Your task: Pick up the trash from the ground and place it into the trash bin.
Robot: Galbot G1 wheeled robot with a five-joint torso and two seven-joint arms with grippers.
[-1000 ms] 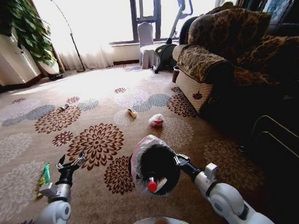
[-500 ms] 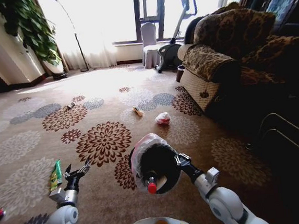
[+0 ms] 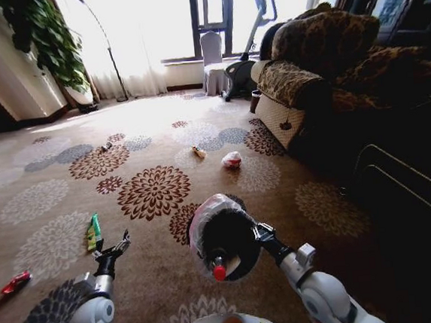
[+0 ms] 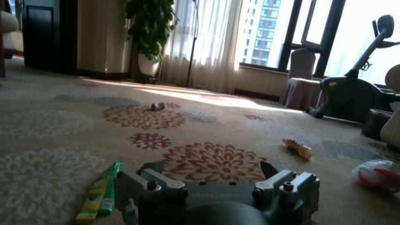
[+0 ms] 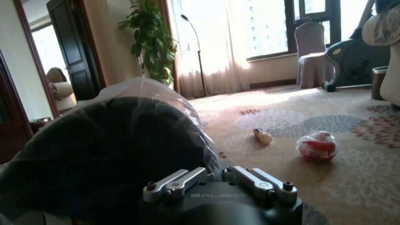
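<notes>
Bin: the trash bin (image 3: 224,238) hangs above the carpet in front of the robot, tipped so its mouth faces the head camera, its pale bag puffed over the rim; the right wrist view has it just ahead of the camera.
Right gripper: the right gripper (image 3: 263,235) is clamped on the bin's rim, jaws closed on it.
Left gripper: the left gripper (image 3: 114,251) hovers low over the carpet, jaws spread wide and holding nothing; the green wrapper is just beyond and to the left of it.
Done: a clear bottle with a red cap (image 3: 219,268) lies inside the bin, so at least one piece looks collected.
Left on the floor: the green wrapper (image 3: 93,233), the red wrapper (image 3: 15,282) far to the left, the white-red crumpled wad (image 3: 232,159) toward the sofa (image 3: 321,69), the yellowish scrap (image 3: 199,152) beside it, and a small dark piece (image 3: 105,147) farther off.
Progress: judged early, since most of the litter is not yet gathered.
Change in view: the near floor has slid up in the head picture while the window hardly moved, so the robot has backed away; the red wrapper, at the edge half a second ago, now sits well inside.
Change in arms: the left gripper stays low and open, the green wrapper now a little farther up and less far to the left of it; the right arm keeps its hold on the bin.
</notes>
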